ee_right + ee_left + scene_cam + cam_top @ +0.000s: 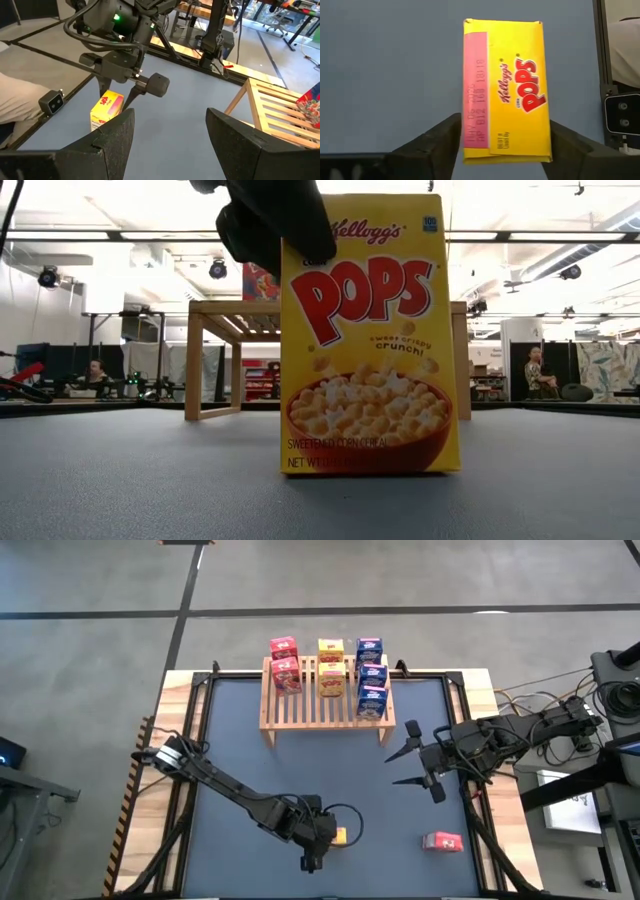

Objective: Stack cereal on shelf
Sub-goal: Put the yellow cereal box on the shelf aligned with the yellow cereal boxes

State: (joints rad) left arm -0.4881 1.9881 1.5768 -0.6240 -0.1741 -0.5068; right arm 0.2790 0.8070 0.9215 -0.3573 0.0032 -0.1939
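yellow cardboard cereal box [370, 335] upright on matte dark-blue table mat [240, 730], near front edge, glossy print. left gripper [502, 142] straddles its top, fingers [432, 145] flanking box; contact unclear, can't tell if pinching. right gripper [410, 766] spread, empty, mid-table right. slatted pale-wood shelf [320, 710] at back holds seven boxes. red box [441, 842] lying flat front right. grey floor, bright open lab behind.
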